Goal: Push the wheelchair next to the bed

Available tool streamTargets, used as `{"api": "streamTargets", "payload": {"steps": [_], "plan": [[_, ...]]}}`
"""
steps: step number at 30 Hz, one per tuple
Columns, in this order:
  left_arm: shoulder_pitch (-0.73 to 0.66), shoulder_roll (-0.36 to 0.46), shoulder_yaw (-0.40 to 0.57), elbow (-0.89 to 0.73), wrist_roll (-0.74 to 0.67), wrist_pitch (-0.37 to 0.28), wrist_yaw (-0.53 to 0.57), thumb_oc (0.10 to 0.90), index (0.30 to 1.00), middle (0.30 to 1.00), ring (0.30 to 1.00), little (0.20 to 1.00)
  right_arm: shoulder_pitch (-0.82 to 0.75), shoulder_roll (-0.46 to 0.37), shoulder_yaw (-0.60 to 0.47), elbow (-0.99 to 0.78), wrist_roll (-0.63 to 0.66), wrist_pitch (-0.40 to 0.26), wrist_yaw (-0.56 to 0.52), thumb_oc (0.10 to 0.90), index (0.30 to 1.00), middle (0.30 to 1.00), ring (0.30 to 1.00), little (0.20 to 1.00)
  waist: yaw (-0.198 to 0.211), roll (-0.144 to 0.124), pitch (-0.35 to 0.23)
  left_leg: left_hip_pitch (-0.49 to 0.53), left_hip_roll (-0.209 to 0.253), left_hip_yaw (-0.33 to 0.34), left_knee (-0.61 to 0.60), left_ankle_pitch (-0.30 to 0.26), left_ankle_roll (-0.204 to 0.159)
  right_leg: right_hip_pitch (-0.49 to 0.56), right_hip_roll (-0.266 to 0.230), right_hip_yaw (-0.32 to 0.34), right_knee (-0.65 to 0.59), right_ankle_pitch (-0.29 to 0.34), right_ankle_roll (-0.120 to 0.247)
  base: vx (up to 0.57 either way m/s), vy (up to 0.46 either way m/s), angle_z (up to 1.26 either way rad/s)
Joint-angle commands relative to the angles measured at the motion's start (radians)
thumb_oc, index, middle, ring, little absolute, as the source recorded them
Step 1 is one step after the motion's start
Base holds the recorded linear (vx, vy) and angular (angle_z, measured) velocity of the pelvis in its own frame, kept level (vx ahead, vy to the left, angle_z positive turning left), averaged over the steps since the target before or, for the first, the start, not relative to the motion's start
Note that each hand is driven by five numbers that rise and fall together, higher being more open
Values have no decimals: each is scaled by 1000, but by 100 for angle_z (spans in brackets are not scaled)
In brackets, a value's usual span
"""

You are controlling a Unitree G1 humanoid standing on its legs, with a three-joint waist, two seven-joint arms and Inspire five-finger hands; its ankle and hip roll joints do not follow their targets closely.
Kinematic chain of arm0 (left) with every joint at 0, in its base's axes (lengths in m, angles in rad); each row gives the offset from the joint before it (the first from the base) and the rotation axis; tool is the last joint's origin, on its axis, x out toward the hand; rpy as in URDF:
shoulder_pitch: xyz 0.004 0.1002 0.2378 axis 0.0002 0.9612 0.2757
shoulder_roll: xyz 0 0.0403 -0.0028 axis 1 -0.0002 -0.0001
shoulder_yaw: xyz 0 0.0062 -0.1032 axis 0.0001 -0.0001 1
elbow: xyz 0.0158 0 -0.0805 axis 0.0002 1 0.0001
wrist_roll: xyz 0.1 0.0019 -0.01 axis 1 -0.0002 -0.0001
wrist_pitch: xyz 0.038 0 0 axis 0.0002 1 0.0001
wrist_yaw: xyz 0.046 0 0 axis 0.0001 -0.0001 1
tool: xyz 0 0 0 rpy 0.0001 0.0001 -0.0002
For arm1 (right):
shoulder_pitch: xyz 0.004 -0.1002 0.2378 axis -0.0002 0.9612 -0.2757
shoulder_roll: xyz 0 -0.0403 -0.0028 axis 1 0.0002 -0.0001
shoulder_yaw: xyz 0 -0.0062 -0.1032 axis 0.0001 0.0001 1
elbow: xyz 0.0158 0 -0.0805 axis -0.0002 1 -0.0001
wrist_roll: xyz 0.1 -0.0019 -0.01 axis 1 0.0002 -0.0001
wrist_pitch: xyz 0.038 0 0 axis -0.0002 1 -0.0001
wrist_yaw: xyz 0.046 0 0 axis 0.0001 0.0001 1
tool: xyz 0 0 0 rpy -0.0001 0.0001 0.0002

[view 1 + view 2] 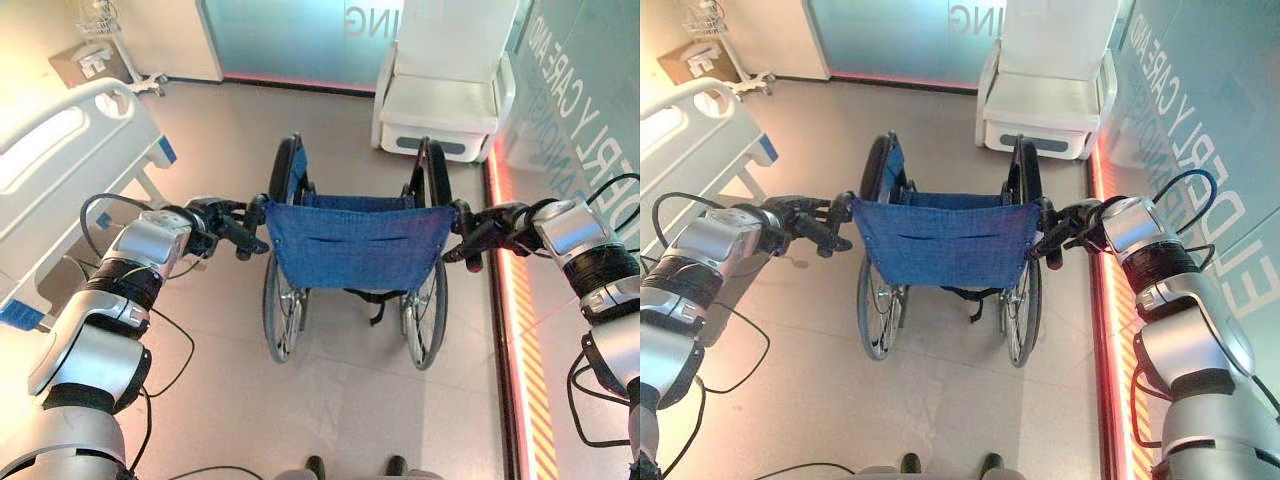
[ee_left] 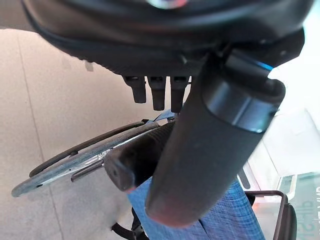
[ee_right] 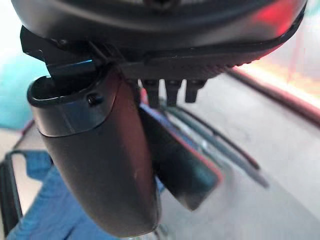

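Left hand [image 1: 215, 222] and right hand [image 1: 490, 228] are each open around a push handle behind the wheelchair [image 1: 355, 245]. Rigid, rolls freely; bed [image 1: 60, 160] beyond left hand.

Big white letters run along the glass wall [image 1: 1200, 120] on the right, cut off at its edges. More white letters stand on the far glass panel [image 1: 890, 35].

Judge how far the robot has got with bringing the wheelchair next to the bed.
Done: both hands are on the push handles, left hand and right hand still open round the grips. In hand: the wheelchair stands mid-floor, facing the white chair. Left: the bed lies off to the robot's left, with open floor between, so the turn and push remain.
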Motion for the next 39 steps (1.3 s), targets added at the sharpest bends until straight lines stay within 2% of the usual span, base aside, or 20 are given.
{"api": "streamTargets", "payload": {"steps": [1,3,5,6,7,8,9,10,11,12,13,18,22,31,39], "plan": [[17,108,-34,178,182,48,47,800,900,900,900,900,87,-65,92,132,-48,44,7,800,900,900,900,900,26,-27,-38,-54,-49,22,65,-56,-16,-35,-10,-10,104,-56,7,0,0,0],[20,95,-32,187,180,48,46,800,900,900,900,900,101,-44,77,153,3,37,-38,800,900,900,900,900,26,-25,-37,-54,-49,18,65,-56,-16,-36,-10,-8,105,-56,6,0,0,0],[20,88,-30,194,178,49,43,800,900,900,900,900,105,-33,68,167,12,32,-45,706,759,759,759,759,26,-23,-38,-55,-49,18,65,-55,-17,-36,-11,-8,104,-55,6,0,0,0],[24,79,-29,199,171,44,49,800,900,900,900,900,109,-24,63,174,21,28,-58,565,547,547,547,547,26,-21,-38,-55,-49,17,65,-54,-18,-36,-11,-8,104,-54,6,0,0,0],[26,73,-28,202,164,41,56,800,900,900,900,900,110,-19,60,177,26,21,-71,400,300,300,300,300,26,-20,-39,-55,-49,17,64,-54,-18,-36,-11,-8,103,-54,6,0,0,0],[30,67,-25,204,158,37,63,800,900,900,900,900,113,-15,57,183,33,10,-85,400,300,300,300,300,26,-20,-39,-55,-49,16,63,-54,-18,-35,-11,-8,102,-54,6,0,0,0],[35,61,-20,205,148,32,70,673,709,709,709,709,117,-7,52,185,46,-5,-109,400,300,300,300,300,25,-18,-39,-53,-49,15,61,-53,-20,-34,-11,-9,101,-53,6,0,0,0],[41,54,-16,207,134,24,77,585,578,578,578,578,120,1,47,184,52,-11,-127,400,300,300,300,300,24,-16,-40,-54,-49,15,61,-52,-21,-35,-12,-8,101,-53,6,0,0,0],[41,54,-16,207,133,24,77,585,578,578,578,578,120,1,47,184,53,-11,-128,400,300,300,300,300,24,-16,-41,-54,-49,15,61,-52,-21,-35,-12,-8,101,-53,6,0,0,0],[49,45,-10,206,116,15,85,416,324,324,324,324,124,11,44,180,56,-13,-142,400,300,300,300,300,24,-14,-40,-55,-49,14,61,-51,-21,-35,-13,-8,100,-53,5,0,0,0],[59,35,-3,205,108,10,90,400,300,300,300,300,130,19,38,174,60,-14,-162,400,300,300,300,300,24,-13,-40,-55,-48,15,60,-50,-22,-35,-13,-8,100,-52,5,0,0,0],[91,5,17,196,62,-3,98,400,300,300,300,300,139,39,24,154,82,-28,-215,400,300,300,300,300,22,-10,-37,-55,-49,14,60,-48,-23,-37,-13,-5,101,-50,4,0,0,0],[139,-26,51,187,12,-27,122,400,300,300,300,300,162,51,-1,117,135,-72,-305,400,300,300,300,300,17,-7,-39,-53,-49,18,61,-49,-22,-37,-14,-2,103,-49,3,0,0,0],[200,-76,83,143,-56,-80,186,400,300,300,300,300,194,59,-14,35,116,-119,-357,400,300,300,300,300,12,-8,-35,-47,-44,29,67,-50,-20,-35,-16,0,110,-49,0,0,0,0],[237,-84,94,75,-63,-125,219,400,300,300,300,300,208,43,-13,-60,99,-126,-404,400,300,300,300,300,10,-11,-28,-46,-41,34,74,-54,-18,-39,-19,0,118,-51,1,0,0,0]]}}
